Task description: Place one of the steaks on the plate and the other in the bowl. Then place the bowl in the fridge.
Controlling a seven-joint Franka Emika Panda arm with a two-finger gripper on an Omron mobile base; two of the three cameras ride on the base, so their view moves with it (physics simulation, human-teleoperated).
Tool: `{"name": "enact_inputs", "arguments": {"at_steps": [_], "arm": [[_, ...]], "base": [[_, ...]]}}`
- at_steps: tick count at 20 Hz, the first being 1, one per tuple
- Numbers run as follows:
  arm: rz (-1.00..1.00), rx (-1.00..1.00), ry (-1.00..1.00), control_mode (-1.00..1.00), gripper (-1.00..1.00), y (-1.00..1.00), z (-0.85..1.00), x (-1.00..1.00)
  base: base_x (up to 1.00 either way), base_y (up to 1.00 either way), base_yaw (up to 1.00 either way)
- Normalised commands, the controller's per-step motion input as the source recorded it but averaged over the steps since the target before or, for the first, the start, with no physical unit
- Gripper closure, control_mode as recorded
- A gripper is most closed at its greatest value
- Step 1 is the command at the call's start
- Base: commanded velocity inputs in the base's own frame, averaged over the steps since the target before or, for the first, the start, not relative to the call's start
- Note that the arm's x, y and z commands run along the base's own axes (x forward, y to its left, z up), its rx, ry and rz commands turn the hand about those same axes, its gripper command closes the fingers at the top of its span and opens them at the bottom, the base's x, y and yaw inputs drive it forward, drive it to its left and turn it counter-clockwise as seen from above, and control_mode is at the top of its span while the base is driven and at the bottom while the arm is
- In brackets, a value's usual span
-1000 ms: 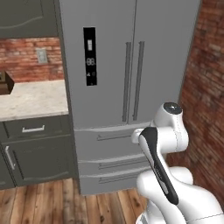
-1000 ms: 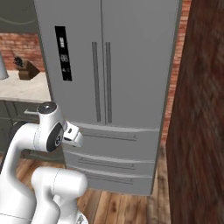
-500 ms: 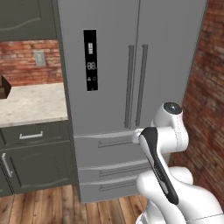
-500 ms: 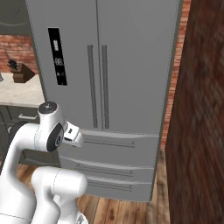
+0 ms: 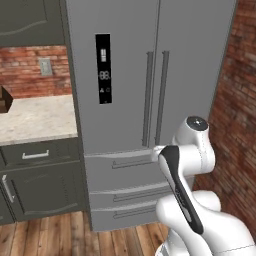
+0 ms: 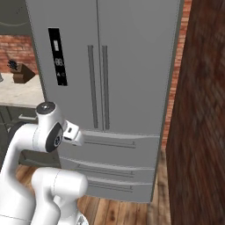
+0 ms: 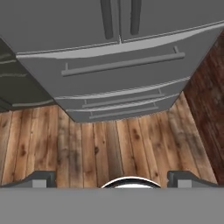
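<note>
The tall grey fridge (image 5: 150, 75) stands straight ahead with both doors and its lower drawers shut; its black display panel (image 5: 103, 68) is on the left door. It is also in the right base view, fridge (image 6: 132, 52). In the hand view my gripper (image 7: 113, 179) is open and holds nothing, looking down at the fridge's drawers (image 7: 118, 65) and the wooden floor in front of them. My arm is folded close to the base. The steaks, the plate and the bowl are out of view.
A pale counter (image 5: 35, 120) over dark-grey cabinets (image 5: 40, 190) runs left of the fridge, with a knife block (image 6: 19, 74) on it. A brick wall (image 6: 202, 132) stands close on the right. Wooden floor (image 7: 109, 144) lies before the fridge.
The whole picture has shifted a little: the base has driven slightly closer to the fridge. The arm has kept its folded pose and the gripper stays open.
</note>
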Motion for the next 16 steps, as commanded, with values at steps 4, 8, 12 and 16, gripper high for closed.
{"name": "enact_inputs", "arguments": {"at_steps": [4,8,12,16], "arm": [[-0.03,-0.09,-0.25,-1.0,-1.0,-0.03,0.36,0.0],[-0.01,-0.01,-0.23,-1.0,-1.0,-0.34,0.23,-0.01],[0.0,0.0,-0.12,-1.0,-1.0,-0.53,0.01,0.0],[0.03,0.0,-0.15,-1.0,-1.0,-0.41,0.03,0.0]], "base": [[0.0,0.0,0.0],[0.0,0.0,0.0],[0.0,0.0,0.0],[0.0,0.0,0.0]]}}
